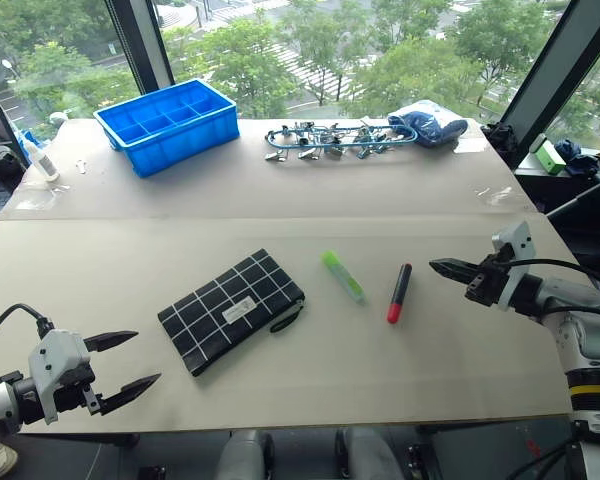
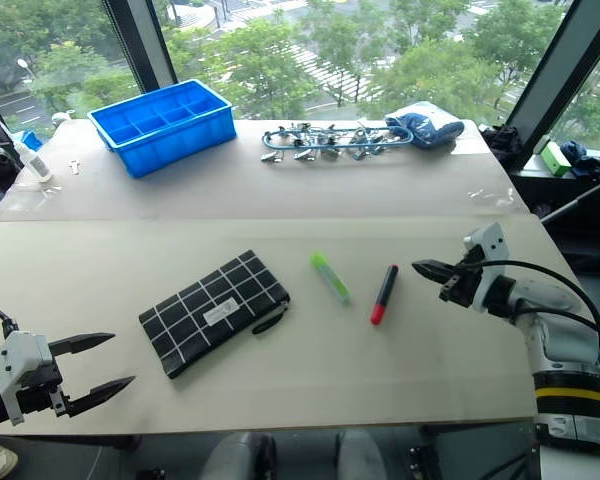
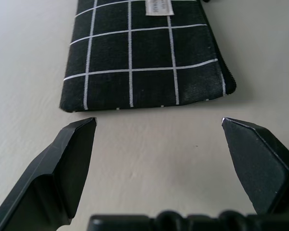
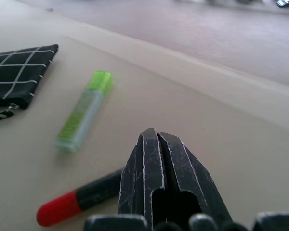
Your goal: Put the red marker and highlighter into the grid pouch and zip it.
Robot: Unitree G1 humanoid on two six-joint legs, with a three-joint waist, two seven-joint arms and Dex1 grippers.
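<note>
Two pens loose ahead of my R gripper [image 1: 442, 267], fingers together; L gripper [image 1: 130, 362] wide apart near pouch [image 1: 232, 309]. Risk: closed tips roll marker [image 1: 399, 292] or highlighter [image 1: 343, 276] away.

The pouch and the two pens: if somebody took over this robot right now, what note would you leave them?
Left tool: open, empty, near the grid pouch.
Right tool: shut, empty, just right of the red marker.
The pouch lies flat on the table; whether its zip is open, I cannot tell. The highlighter lies between the pouch and the marker, touching neither.
Done: nothing.
Left: put both pens in the pouch, then zip it.
</note>
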